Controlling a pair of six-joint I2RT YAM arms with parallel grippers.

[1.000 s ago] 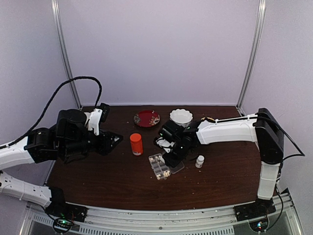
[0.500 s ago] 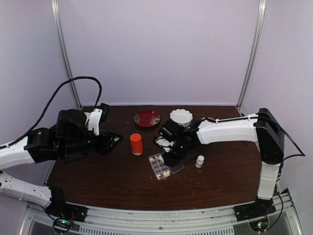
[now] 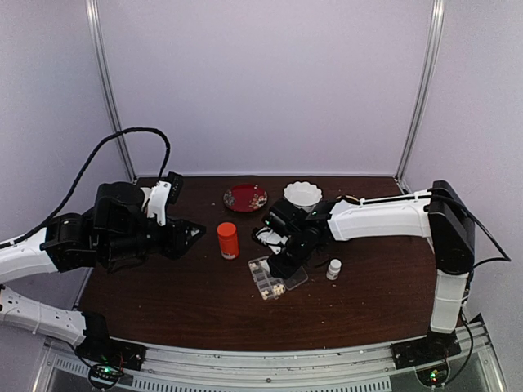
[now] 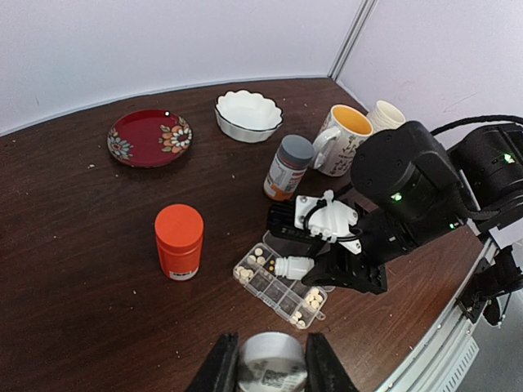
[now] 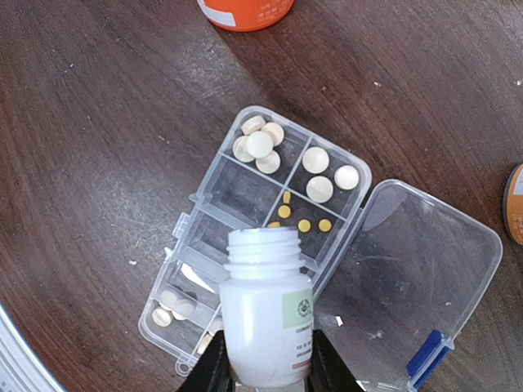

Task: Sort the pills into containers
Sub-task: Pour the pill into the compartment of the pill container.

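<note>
Pouring now: your right jaws clamp the open white bottle (image 5: 263, 327) over the pill box (image 5: 233, 196), pills (image 5: 260, 144) in some cells; left jaws hold the bottle's cap (image 4: 270, 367). Tip gently over 1 empty cell.

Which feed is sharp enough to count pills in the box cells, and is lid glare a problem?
Right wrist view: sharp, pills countable, open lid shows little glare, though the white bottle hides part of the pill box. Left wrist view: pills readable but small. Top view: box tiny, pills unresolved.
</note>
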